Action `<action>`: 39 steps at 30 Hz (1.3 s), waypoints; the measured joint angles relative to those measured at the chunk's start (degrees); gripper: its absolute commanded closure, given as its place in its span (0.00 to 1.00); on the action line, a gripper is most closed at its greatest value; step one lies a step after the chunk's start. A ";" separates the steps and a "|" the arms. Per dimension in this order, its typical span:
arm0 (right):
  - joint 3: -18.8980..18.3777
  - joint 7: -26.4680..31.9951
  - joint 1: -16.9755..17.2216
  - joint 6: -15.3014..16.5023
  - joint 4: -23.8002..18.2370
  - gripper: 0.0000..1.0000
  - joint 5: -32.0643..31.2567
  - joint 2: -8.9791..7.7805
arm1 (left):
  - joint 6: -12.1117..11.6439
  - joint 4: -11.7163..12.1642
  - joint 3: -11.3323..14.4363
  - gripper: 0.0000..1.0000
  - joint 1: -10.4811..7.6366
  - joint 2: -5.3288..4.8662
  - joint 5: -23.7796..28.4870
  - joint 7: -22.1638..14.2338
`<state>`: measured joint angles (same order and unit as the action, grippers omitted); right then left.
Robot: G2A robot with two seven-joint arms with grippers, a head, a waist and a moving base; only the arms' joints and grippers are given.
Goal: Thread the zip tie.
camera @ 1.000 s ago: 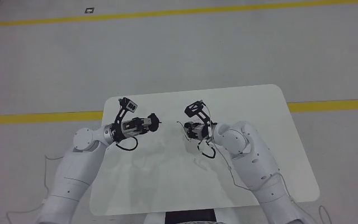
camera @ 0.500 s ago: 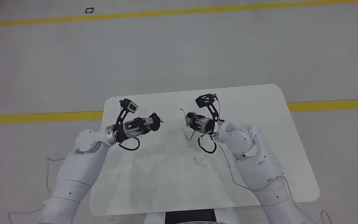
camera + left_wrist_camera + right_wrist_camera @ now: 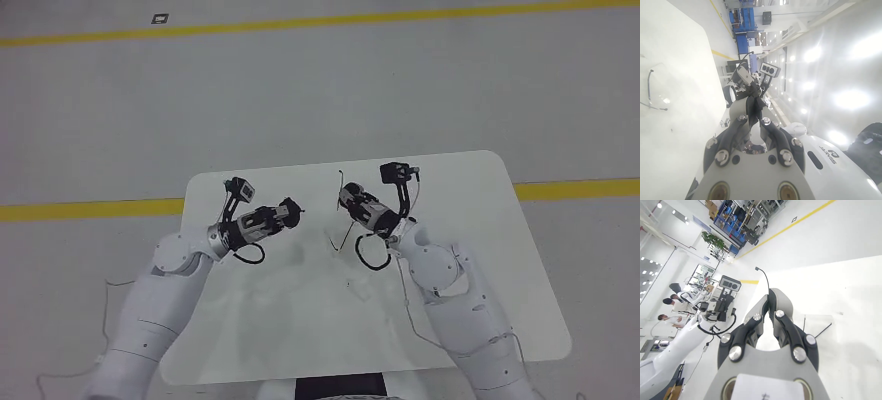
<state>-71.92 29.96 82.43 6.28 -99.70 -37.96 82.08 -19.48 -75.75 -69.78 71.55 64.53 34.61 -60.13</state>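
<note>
A pale grey shop floor crossed by yellow lines [image 3: 300, 22] surrounds the white, round-cornered table [image 3: 480, 300], and in the top view both arms hang over its upper middle. Over the last second the right gripper [image 3: 769, 298] has climbed toward the top of the frame and rolled its wrist. The zip tie [image 3: 766, 277] it carries drooped to the left of it a second ago; it now stands up, its head pointing at the table's far edge. The left gripper [image 3: 293, 209] has slid right and a little up, so it sits just left of its partner, near but apart. I read this as the two ends being lined up, with the threading itself not yet begun, since no closed loop shows anywhere. The zip tie is a thin black strap, gently bowed, with a small square head at its free end. Its lower length disappears between the right gripper's pads, which are pressed together on it. The left gripper's fingers are also together, and in the top view a tiny dark tip pokes out beyond them. It may be a strap end, though at this scale I cannot tell. Two spare ties [image 3: 649, 89] lie flat on the table just below the grippers in the top view, apparently on a clear plastic sheet [image 3: 659, 65].
</note>
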 measured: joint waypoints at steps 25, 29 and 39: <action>5.48 -14.79 1.07 -0.71 -0.10 1.00 -3.93 0.45 | 0.00 2.55 3.79 1.00 -1.07 2.55 -4.39 12.38; 6.36 -18.12 1.11 -1.66 0.53 1.00 -4.80 0.58 | 0.00 3.60 5.24 1.00 -2.18 3.48 -4.29 13.58; 6.67 -20.78 1.04 -3.16 0.99 1.00 -5.49 0.67 | 0.00 4.62 5.60 1.00 -3.09 4.22 -4.57 14.57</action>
<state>-65.26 9.18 83.47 3.11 -98.71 -43.45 82.74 -19.48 -71.13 -64.18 68.46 68.74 30.03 -45.57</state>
